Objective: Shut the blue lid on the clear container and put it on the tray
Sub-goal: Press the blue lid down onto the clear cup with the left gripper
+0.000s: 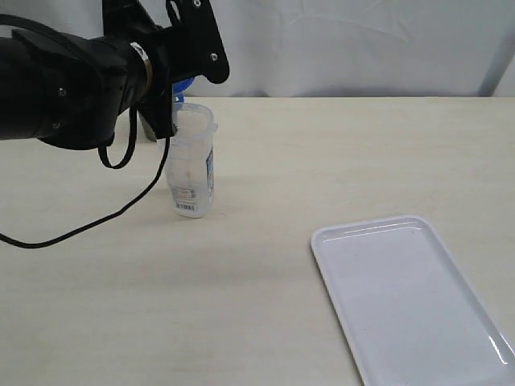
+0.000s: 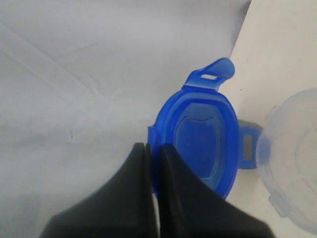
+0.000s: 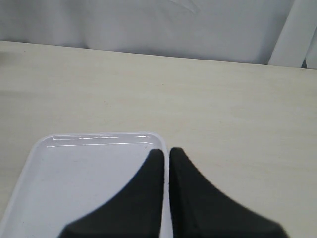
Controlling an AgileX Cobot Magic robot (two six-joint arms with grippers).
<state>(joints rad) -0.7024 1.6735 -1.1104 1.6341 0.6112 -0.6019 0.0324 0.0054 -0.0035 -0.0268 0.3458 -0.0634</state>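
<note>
At far left of the pale wooden table (image 1: 322, 161), tall translucent plastic container (image 1: 191, 161) stands upright, top open. Left gripper (image 2: 153, 148): 2 black fingers clamped on the edge of the small rounded-square blue plastic lid (image 2: 198, 139), held just beside the container's rim on its far side. Right gripper (image 3: 166, 151): fingers together, nothing between them, over the large flat white plastic tray (image 3: 74, 173) at near right.

Exterior and right wrist views share the tray (image 1: 402, 297).
</note>
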